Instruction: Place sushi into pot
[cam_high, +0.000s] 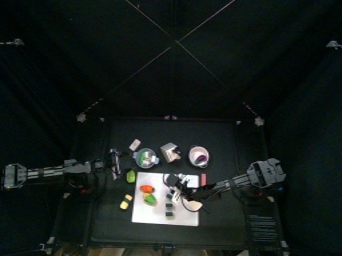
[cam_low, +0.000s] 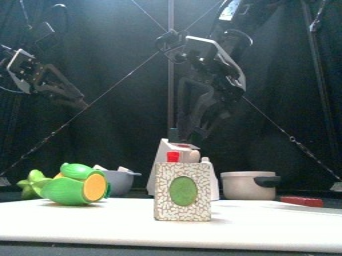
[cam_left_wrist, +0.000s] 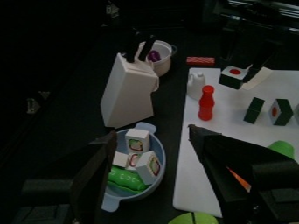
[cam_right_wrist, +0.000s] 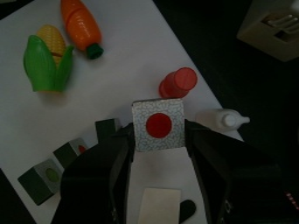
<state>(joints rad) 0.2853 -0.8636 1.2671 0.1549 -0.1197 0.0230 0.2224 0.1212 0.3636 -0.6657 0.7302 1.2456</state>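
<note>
The bench (cam_high: 100, 180) carries a white mat (cam_high: 144, 215) at its near side. The pot (cam_high: 199, 155) stands beyond the mat, right of centre. The right gripper (cam_right_wrist: 159, 144) is clenched on a red-centred sushi piece (cam_right_wrist: 159, 125), presumably for carrying to the pot. The left gripper (cam_left_wrist: 158, 179) is held released over a grey dish (cam_left_wrist: 135, 162).
</note>
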